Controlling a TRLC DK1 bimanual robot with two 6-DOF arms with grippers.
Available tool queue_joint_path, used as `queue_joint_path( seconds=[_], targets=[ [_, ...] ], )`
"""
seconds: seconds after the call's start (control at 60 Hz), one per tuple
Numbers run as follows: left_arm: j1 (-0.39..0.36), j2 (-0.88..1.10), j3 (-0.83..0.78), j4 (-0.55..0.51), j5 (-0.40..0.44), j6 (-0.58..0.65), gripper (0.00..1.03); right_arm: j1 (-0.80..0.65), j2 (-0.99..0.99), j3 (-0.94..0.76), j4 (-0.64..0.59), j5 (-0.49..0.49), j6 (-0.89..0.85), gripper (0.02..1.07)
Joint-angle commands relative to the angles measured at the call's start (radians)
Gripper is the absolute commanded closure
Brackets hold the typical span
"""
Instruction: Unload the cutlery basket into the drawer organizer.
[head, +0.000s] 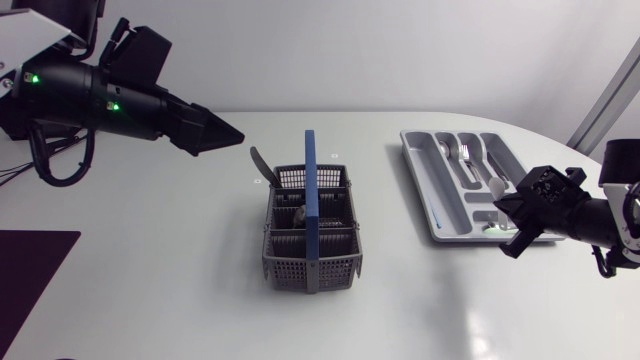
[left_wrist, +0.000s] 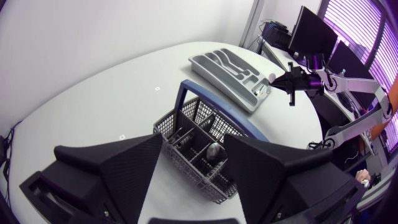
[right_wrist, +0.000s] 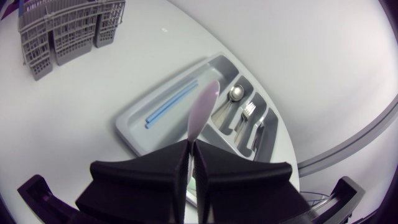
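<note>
Right wrist view: my right hand (right_wrist: 189, 155) pinches a pale spoon (right_wrist: 200, 106) over the drawer organizer (right_wrist: 127, 127) near the table's right edge; I should line it up along its slot, lower, then release.

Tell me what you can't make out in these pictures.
Cutlery basket, head view: blue handle and mesh walls hide most contents; count unclear.
Pale spoon, right wrist view: handle buried inside the right gripper.
Organizer, right wrist view: near end covered by that gripper.
</note>
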Motion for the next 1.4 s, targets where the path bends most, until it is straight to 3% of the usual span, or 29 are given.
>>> queue_joint_path(
  seconds=[0.0,0.2,0.583,0.8,0.917,1.183,1.383],
  targets=[
    [0.030,0.000,-0.034,0.014,0.000,0.017,0.33,-0.030,0.074,0.016,0.063,0.029,-0.058,1.01],
    [0.059,0.017,-0.070,0.034,-0.002,0.031,0.33,-0.065,0.261,0.024,0.253,0.130,-0.132,1.01],
    [0.085,0.050,-0.103,0.040,0.000,0.052,0.33,-0.082,0.458,0.013,0.411,0.238,-0.273,1.00],
    [0.085,0.076,-0.108,0.041,-0.002,0.059,0.33,-0.051,0.442,-0.039,0.413,0.255,-0.295,0.57],
    [0.091,0.086,-0.114,0.044,0.000,0.069,0.33,-0.050,0.426,-0.051,0.411,0.265,-0.296,0.44],
    [0.106,0.099,-0.148,0.078,0.000,0.083,0.33,-0.051,0.245,-0.096,0.372,0.279,-0.229,0.25],
    [0.086,0.100,-0.188,0.167,0.024,0.146,0.33,0.013,0.077,-0.116,0.211,0.275,-0.118,0.20]
  ],
)
